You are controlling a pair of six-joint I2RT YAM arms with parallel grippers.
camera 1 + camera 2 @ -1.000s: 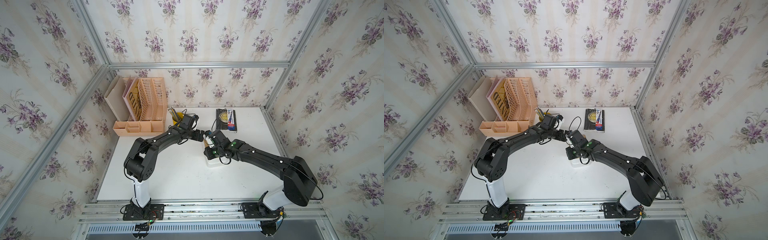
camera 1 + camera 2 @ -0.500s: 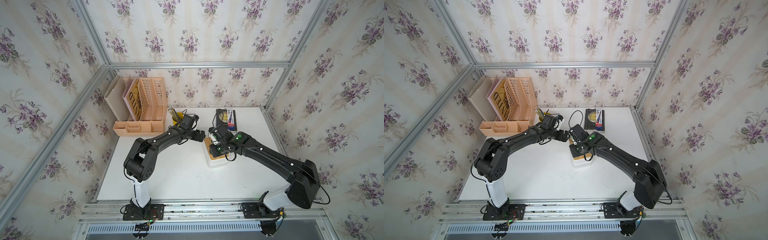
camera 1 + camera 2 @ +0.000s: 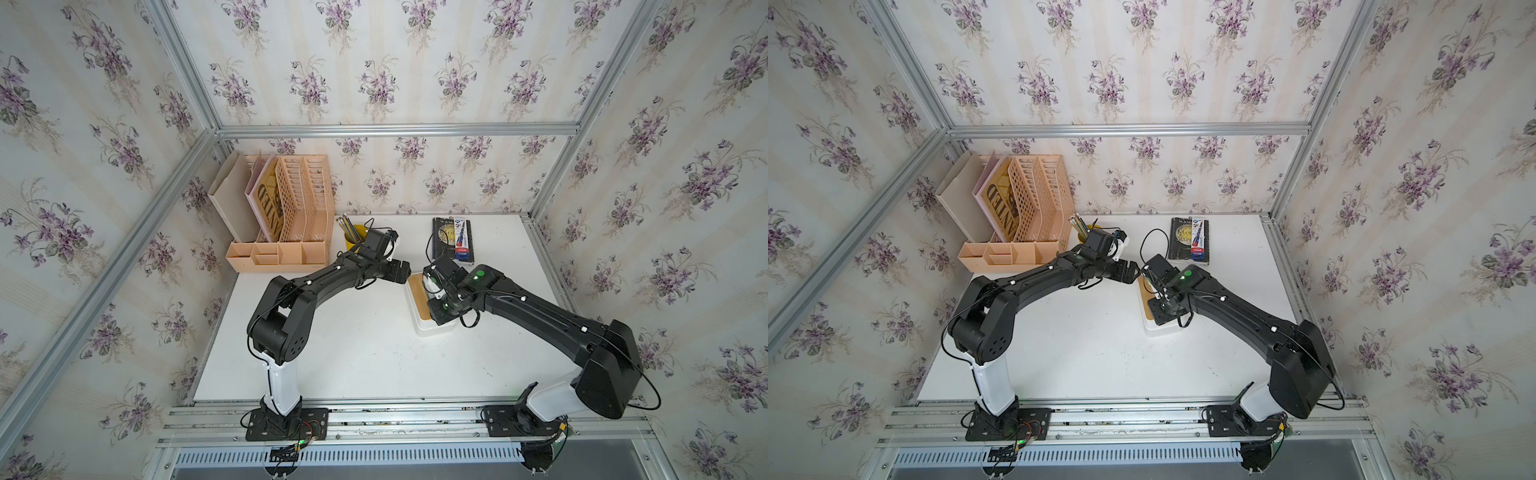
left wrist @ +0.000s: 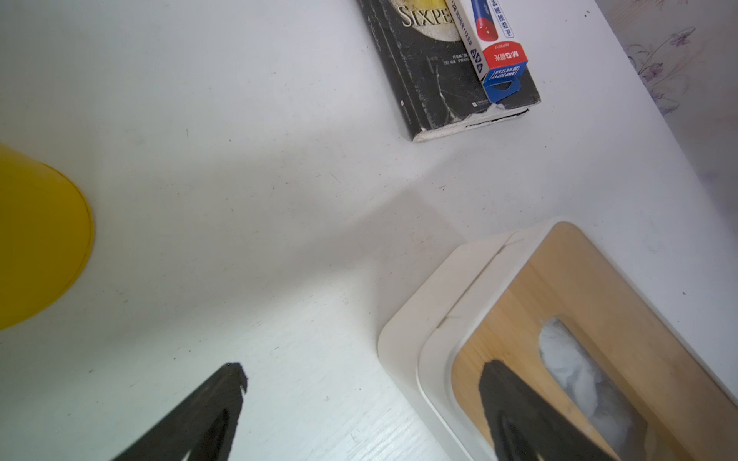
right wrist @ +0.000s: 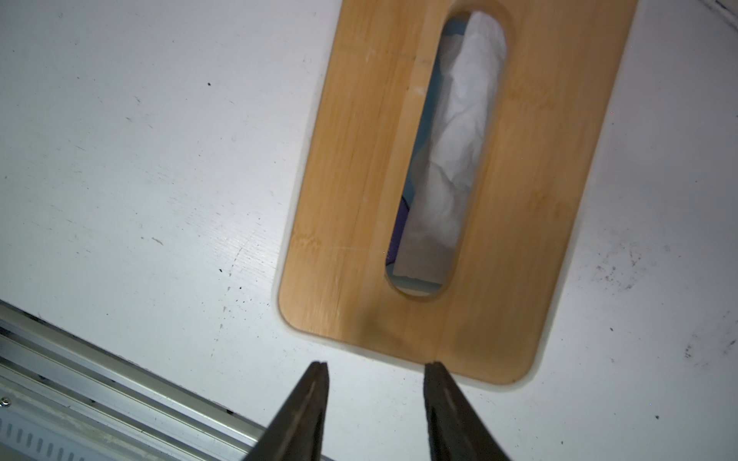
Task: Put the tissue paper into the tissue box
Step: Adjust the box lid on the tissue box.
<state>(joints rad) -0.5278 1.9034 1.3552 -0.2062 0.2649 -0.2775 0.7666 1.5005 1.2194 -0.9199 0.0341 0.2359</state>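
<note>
Tissue paper (image 5: pixel 451 159) lies inside the tissue box (image 4: pixel 403 331), under its lid (image 5: pixel 539 199).

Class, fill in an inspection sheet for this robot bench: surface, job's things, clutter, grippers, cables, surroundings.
Surface: white table, lightly scuffed and speckled.
Job's things: white plastic tissue box with a slotted bamboo lid, lid on; tissue paper inside, with a crumpled white sheet and light-blue wrapper showing through the slot.
Clutter: yellow pencil cup, peach desk organiser, black book with a red-blue-white card packet lying on it, all along the far edge.
Grippers: left gripper open, empty, beside the box; right gripper open, empty, at the lid's short end.
Cables: black cable arcs from the right wrist beside the book.
Surroundings: floral-wallpaper walls, aluminium frame.
</note>
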